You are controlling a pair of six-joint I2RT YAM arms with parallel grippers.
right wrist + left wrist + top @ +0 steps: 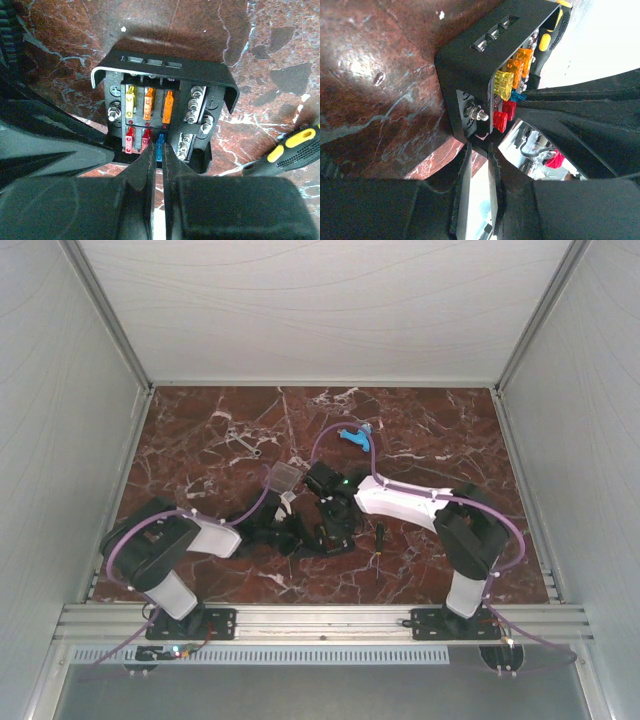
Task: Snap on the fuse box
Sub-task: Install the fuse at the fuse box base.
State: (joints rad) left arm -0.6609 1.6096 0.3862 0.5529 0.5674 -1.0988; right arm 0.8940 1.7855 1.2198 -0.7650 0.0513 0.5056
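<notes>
The left fingers (464, 175) nip the fuse box (470, 65) at their tips, probably steadying it for the lid. The right fingers (147, 165) are clenched on its blue fuse.

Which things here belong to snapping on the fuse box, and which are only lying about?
For the job:
- fuse box
- clear lid

Lying about:
- yellow-and-black screwdriver
- blue plastic piece
- small metal piece, perhaps a wrench
</notes>
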